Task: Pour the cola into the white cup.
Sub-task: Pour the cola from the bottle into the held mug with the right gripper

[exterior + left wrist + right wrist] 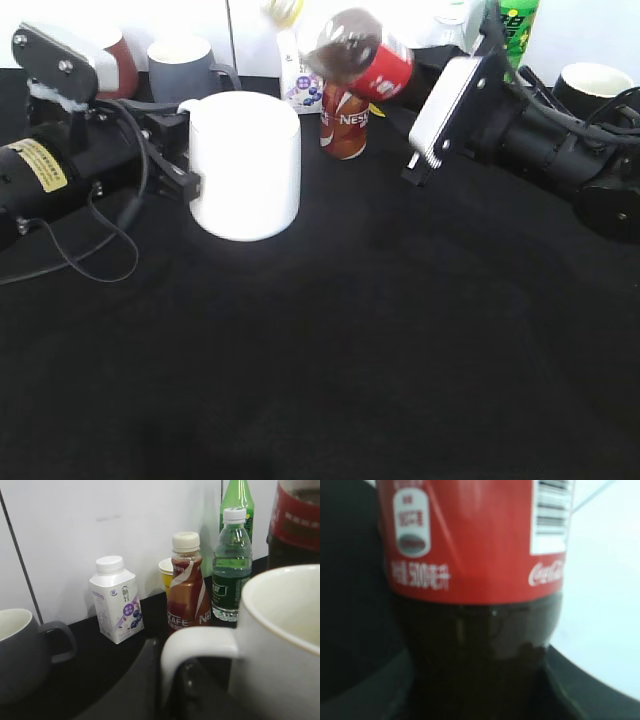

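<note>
Cola point(362, 55): tilted, raised behind the white cup point(246, 165); right jaws clamp it.
Left jaws: grip the cup's handle point(197, 647).

The white cup point(245, 165) is plain glossy white, slightly cream inside. The cola point(358, 55) is a clear bottle holding dark brown liquid, wrapped in a red label with white script lettering and a white barcode panel. On the far side, the Nescafe bottle point(187, 585) is brown and red with sweeping white stripes and a cream cap. Left of it the small carton point(116, 601) is white with purple print and a white cap. The water bottle point(232, 565) is clear with a dark green label; the green soda bottle point(239, 505) is bright green. The grey mug point(27, 650) is dark grey, pale inside. The tablecloth point(350, 350) is black.
</note>
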{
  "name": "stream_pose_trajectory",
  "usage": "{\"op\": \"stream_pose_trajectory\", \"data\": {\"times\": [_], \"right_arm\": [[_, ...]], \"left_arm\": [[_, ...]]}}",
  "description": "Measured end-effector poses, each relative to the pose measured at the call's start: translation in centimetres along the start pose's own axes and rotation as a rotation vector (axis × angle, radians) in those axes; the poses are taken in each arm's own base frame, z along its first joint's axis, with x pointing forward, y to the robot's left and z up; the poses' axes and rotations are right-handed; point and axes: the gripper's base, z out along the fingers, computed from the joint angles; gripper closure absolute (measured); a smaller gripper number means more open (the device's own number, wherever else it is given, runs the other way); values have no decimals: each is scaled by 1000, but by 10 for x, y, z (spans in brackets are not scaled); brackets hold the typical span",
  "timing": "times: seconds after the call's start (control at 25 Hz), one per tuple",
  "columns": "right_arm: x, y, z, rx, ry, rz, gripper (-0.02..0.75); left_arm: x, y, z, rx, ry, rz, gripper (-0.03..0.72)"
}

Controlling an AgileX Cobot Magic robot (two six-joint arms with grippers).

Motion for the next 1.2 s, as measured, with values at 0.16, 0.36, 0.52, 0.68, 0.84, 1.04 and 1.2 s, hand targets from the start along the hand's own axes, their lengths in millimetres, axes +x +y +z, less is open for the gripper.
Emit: {"op": "stream_pose_trajectory", "data": {"times": [0.16, 0.36, 0.52, 0.68, 0.84, 1.04, 1.2], "right_arm": [[1, -1, 0, 11, 8, -173, 377], [6, -8, -1, 76, 86, -343, 377], [7, -8, -1, 72, 97, -423, 377], [8, -8, -1, 64, 104, -495, 377], [8, -8, -1, 54, 112, -565, 377], [8, -10, 1, 61, 111, -618, 377], [6, -12, 1, 76, 103, -633, 377]], "left_arm": [[4, 0, 0, -4, 45, 33, 650], [6, 1, 0, -5, 63, 48, 650], [6, 1, 0, -5, 63, 55, 650], [6, 1, 0, -6, 63, 56, 650], [6, 1, 0, -6, 63, 56, 650], [6, 1, 0, -6, 63, 55, 650], [6, 1, 0, -6, 63, 55, 650]]}}
